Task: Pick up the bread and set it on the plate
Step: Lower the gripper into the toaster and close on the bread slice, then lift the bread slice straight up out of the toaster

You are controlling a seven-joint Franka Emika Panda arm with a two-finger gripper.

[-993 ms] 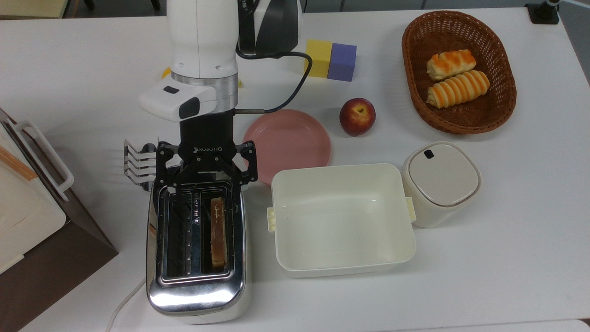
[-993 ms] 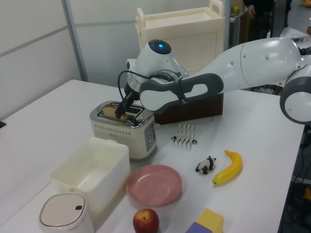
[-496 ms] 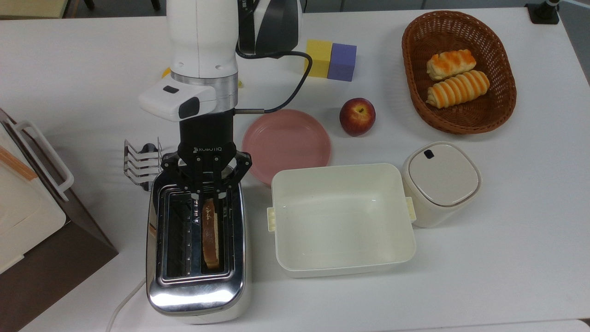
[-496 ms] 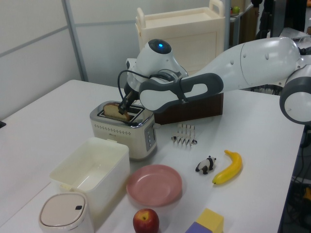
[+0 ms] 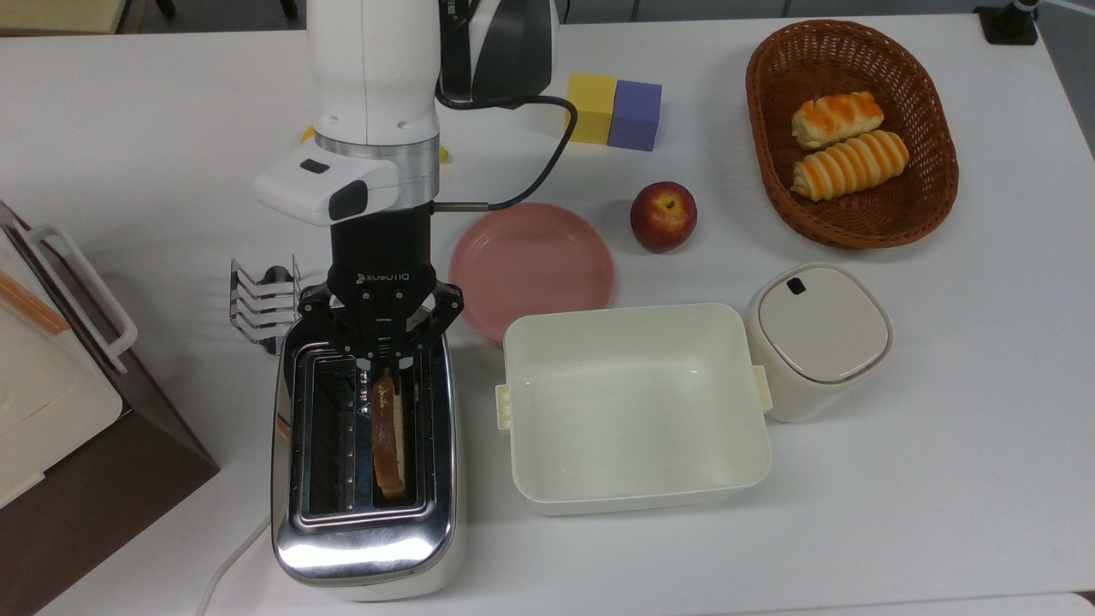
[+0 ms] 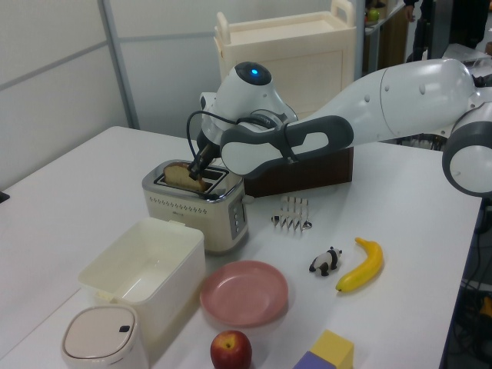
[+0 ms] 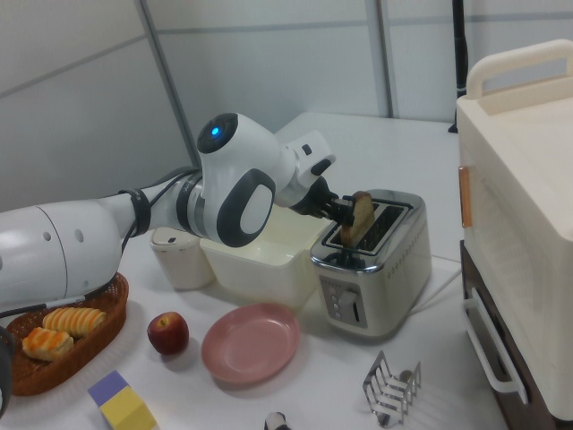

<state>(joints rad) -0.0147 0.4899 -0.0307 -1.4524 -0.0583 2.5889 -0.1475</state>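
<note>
**The bread is standing in the toaster, and the plate is waiting off to the side**

The pincer [image 5: 382, 370] is reaching down over the toaster [image 5: 366, 453]. Its two fingers are squeezing together on the near end of the bread [image 5: 389, 436], one finger on each flat side. The bread is standing on its thin edge in the toaster slot that is on the top view's right. In the right view the bread [image 7: 362, 216] is sticking up well above the slot, so it looks partly lifted out.

In the top view the bread's long side is running straight away from the pincer, toward the bottom of the picture. The pincer is holding only one end, and the rest of the slice is hanging out past the fingers.

The plate [image 5: 532, 266] is sitting flat on the counter [image 5: 941, 445], just beside the toaster's top corner on the top view's right. It is also close to the arm. The big cream box [image 5: 635, 405] is next to the plate, touching or almost touching its edge. An apple [image 5: 663, 216] is near the plate on the far side.

So the bread likely has to go up first, to clear the slot, and then sideways to the top view's right. It is standing up and the plate is flat, so it probably needs to tip over to lie down. The box and the toaster are both close, so there is not much room to miss.
</note>
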